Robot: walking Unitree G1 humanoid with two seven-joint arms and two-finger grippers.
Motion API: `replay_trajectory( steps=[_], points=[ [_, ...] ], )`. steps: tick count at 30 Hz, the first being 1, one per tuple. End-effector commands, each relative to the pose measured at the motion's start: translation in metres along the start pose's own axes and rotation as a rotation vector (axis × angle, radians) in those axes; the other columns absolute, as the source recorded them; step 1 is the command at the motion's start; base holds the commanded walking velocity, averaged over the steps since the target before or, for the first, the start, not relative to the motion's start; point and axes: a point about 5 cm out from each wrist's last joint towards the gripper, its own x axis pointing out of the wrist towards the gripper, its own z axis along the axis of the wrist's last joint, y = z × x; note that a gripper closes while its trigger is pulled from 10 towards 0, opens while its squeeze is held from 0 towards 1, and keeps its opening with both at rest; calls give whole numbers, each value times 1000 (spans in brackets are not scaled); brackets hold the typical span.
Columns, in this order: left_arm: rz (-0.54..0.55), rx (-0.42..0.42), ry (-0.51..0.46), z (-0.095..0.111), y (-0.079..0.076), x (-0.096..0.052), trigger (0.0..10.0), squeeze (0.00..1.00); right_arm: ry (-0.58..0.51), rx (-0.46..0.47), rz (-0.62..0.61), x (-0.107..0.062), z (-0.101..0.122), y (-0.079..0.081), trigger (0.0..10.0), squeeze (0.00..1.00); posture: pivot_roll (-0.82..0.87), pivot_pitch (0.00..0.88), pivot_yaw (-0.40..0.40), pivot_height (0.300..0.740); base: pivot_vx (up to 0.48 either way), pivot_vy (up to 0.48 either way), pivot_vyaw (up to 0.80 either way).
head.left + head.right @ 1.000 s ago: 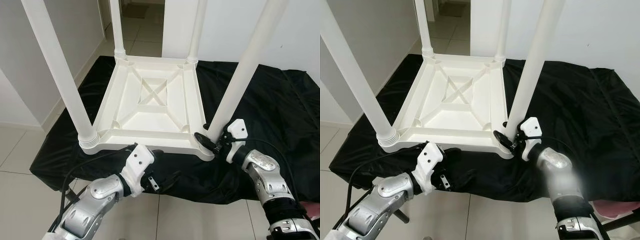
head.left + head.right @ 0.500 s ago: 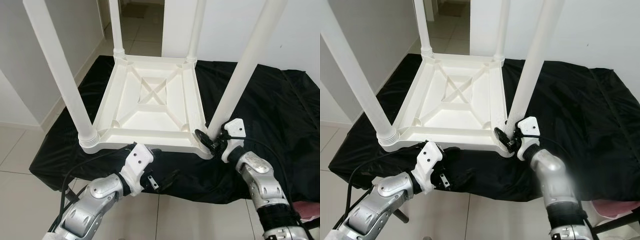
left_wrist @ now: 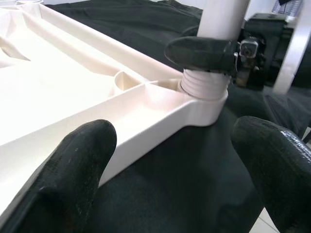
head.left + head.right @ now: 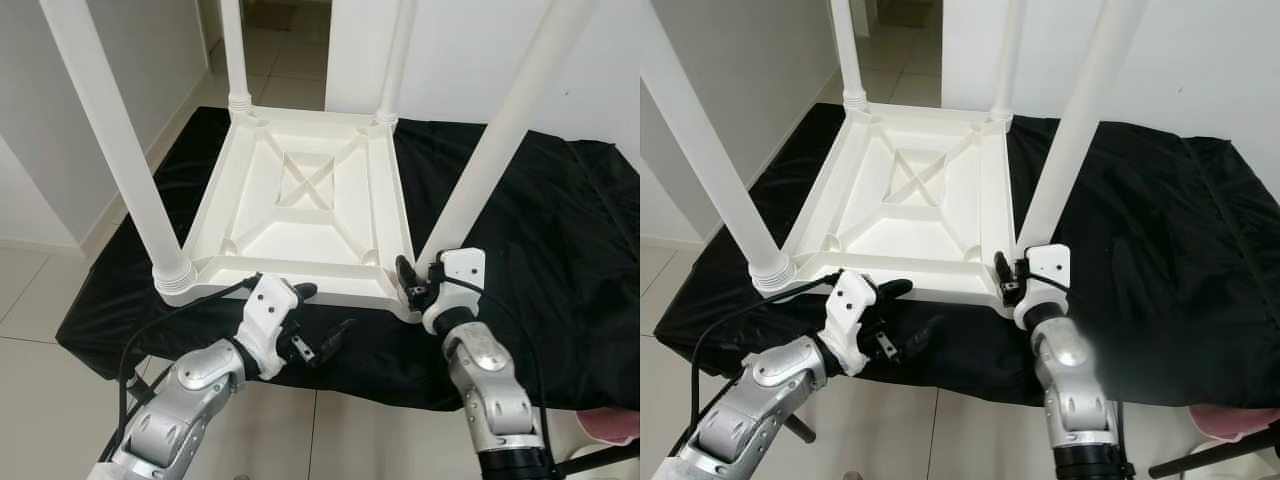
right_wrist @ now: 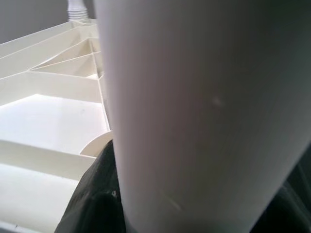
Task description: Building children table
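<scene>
Children table (image 4: 305, 210): white plastic, lying upside down on the black cloth, all four legs standing up from its corners.
Black cloth (image 4: 560, 250): it covers the bench under the table and hangs over the near edge, with loose folds beside both grippers.
Near right leg (image 4: 500, 150): long white tube, seated in the threaded socket at the near right corner; it leans a little outward.
Near left leg (image 4: 110, 140): upright in its ribbed collar at the near left corner, not touched by any gripper.
Right gripper (image 4: 418, 285): at the foot of the near right leg; its black fingers are clamped on the leg just above the socket, as the left wrist view also shows.
Left gripper (image 4: 318, 320): just in front of the near rim of the table, between the two near corners; fingers (image 3: 73, 165) wide apart, one at the rim, the other over the cloth, holding nothing.
Step, as I judge: the right gripper is screwing or seating the last leg.
Risk: if the leg is turned while it leans, the thread may cross and jam. The table may slide on the smooth cloth, because the left gripper does not hold the rim. The cloth fold may also catch between fingers and socket.
</scene>
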Motion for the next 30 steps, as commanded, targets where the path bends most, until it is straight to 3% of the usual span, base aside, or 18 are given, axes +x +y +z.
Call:
replay_trajectory(
  steps=[1, 7, 17, 18, 19, 23, 29, 30],
  points=[
    [8, 2, 11, -3, 2, 1, 10000, 0, 89, 14, -73, -7, -15, 6, 10000, 0, -38, 53, -27, 740, 0, 0, 0],
    [12, 3, 7, -3, 2, 2, 10000, 0, 107, 34, -150, -11, -15, 11, 10000, 0, -36, 50, -32, 740, 0, 0, 0],
    [14, 8, 11, -4, 3, 2, 10000, 0, 102, 25, -122, -10, -12, 15, 10000, 0, -35, 39, -32, 740, 0, 0, 0],
    [13, 12, 14, -4, 3, 2, 10000, 0, 110, 20, -118, -11, -13, 14, 10000, 200, -34, 37, -31, 740, 0, 0, 0],
    [13, 15, 17, -5, 4, 2, 10000, 0, 113, 20, -115, -11, -13, 13, 10000, 1000, -34, 37, -31, 740, 0, 0, 0],
    [13, 18, 20, -5, 6, 2, 10000, 0, 100, 17, -91, -10, -11, 9, 10000, 1000, -35, 35, -29, 740, 0, 0, 0],
    [10, 20, 23, -5, 7, 1, 10000, 0, 88, -19, 54, -5, -7, -3, 10000, 1000, -40, 37, -23, 740, 0, 0, 0],
    [9, 21, 27, -5, 7, 1, 10000, 0, 90, -34, 78, -4, -6, -7, 10000, 271, -41, 32, -19, 740, 0, 0, 0]
  ],
)
